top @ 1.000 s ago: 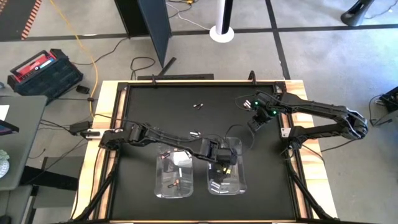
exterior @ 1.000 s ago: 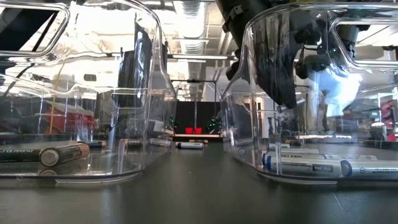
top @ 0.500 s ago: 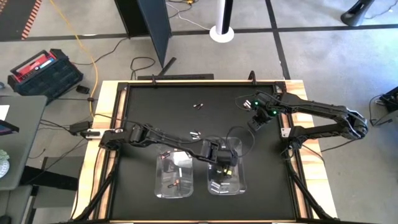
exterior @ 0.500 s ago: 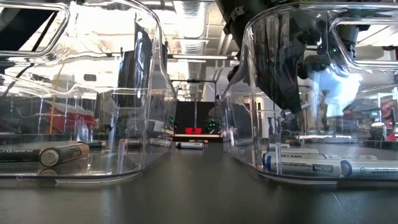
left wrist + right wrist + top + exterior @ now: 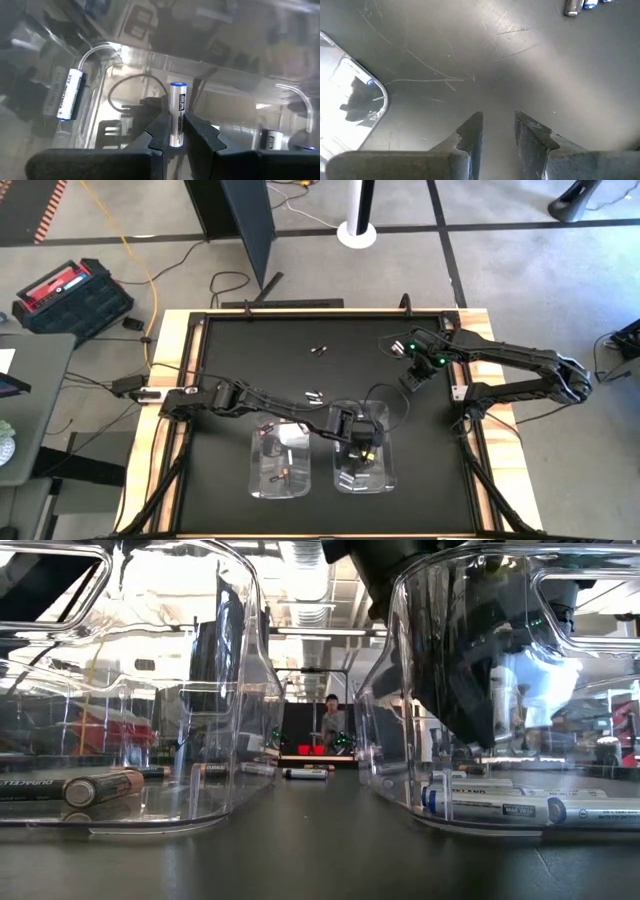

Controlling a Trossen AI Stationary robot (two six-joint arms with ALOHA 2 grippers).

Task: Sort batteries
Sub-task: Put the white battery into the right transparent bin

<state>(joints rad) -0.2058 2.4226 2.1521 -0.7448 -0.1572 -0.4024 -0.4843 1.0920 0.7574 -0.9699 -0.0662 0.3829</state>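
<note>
Low in the frame, the left clear bin (image 5: 279, 463) holds dark batteries (image 5: 70, 787); the right clear bin (image 5: 385, 470) holds white batteries (image 5: 495, 806). The left gripper (image 5: 174, 146), inside the right bin, clenches a white battery (image 5: 177, 114) upright. At upper right, the right gripper (image 5: 498, 131) hangs released over the mat; its wrist view and the high view show loose cells (image 5: 581, 5) nearby.

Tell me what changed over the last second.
The left hand, shut on a white battery, sank a little deeper into the right-hand clear bin. A person appeared in the room behind. The right hand, open over the bare table, and the binned batteries stayed put.
</note>
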